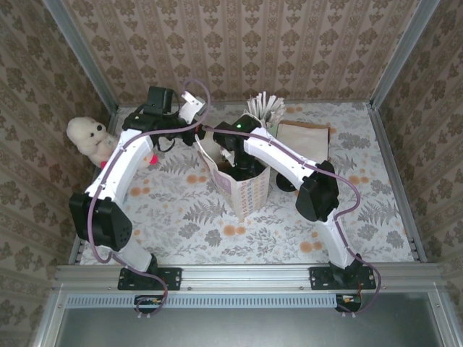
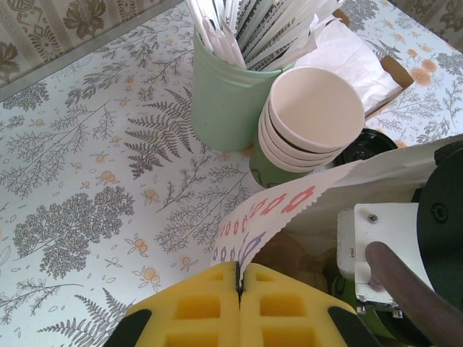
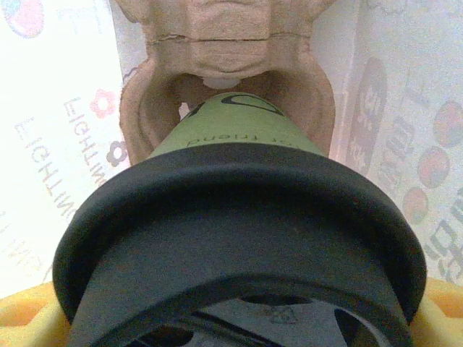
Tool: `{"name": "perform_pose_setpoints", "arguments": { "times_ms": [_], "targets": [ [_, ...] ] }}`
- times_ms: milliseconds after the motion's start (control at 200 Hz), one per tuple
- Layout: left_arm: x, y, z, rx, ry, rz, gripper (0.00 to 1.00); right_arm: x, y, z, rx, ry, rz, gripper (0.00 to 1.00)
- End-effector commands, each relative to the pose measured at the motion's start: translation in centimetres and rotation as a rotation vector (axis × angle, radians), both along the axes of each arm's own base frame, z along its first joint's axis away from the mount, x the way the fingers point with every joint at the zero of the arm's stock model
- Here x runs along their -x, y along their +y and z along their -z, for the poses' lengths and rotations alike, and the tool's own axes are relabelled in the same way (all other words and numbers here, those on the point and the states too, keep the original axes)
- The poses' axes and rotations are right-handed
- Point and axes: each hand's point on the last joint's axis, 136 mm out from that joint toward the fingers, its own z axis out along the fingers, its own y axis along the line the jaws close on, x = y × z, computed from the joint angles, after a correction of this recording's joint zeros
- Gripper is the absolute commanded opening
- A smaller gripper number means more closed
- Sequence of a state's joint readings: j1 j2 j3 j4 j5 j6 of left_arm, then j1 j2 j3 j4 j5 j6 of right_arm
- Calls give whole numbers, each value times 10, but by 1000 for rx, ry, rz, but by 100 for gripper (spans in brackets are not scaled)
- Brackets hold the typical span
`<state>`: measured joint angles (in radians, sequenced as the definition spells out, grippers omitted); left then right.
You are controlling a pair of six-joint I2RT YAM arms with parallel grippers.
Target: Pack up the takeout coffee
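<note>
**Green coffee cup held inside the paper bag**

The takeout coffee [image 3: 231, 130] is a small green paper cup with a smooth, round black top. It sits in the middle of the right wrist view, down inside the paper bag [image 1: 246, 191]. The right gripper [image 3: 231, 318] is grasping it, with soft yellow pads [image 3: 22, 318] pressed on both sides of the top. Above the cup in that view is a brown, bumpy cardboard holder [image 3: 224, 43]. The bag's thin white sides, printed with colored shapes, are close on the left and right, so there is little room.

At the bottom of the left wrist view, the left gripper [image 2: 239, 285] is clenched on the bag's zigzag top edge.

The table [image 1: 181, 210] is flat, with gray ferns and orange flowers on it. The walls [image 1: 239, 43] have brown patterned paper. At the top of the left wrist view are a pale green jar [image 2: 224, 108] of wrapped sticks, a stack of cream cups [image 2: 311, 116] and a loose lid [image 2: 369, 144]. A fluffy white toy [image 1: 88, 136] sits at the left of the top view. The lower left of the table is open.
</note>
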<state>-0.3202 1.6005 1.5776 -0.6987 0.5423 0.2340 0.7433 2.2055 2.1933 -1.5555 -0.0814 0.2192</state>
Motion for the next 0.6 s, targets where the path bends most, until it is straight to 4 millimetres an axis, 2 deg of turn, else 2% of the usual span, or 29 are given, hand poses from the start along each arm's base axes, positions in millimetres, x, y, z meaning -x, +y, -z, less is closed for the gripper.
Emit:
{"name": "perform_pose_setpoints", "arguments": {
  "times_ms": [0,155,595],
  "targets": [
    [4,-1,-16,42,-33,-3,0,5,-10,1,59,11,-6,35],
    [6,-6,-10,67,-8,10,0,-5,-6,3,46,-34,5,34],
    [8,-11,-14,101,1,29,0,-8,-5,11,48,-44,2,34]
  ]
}}
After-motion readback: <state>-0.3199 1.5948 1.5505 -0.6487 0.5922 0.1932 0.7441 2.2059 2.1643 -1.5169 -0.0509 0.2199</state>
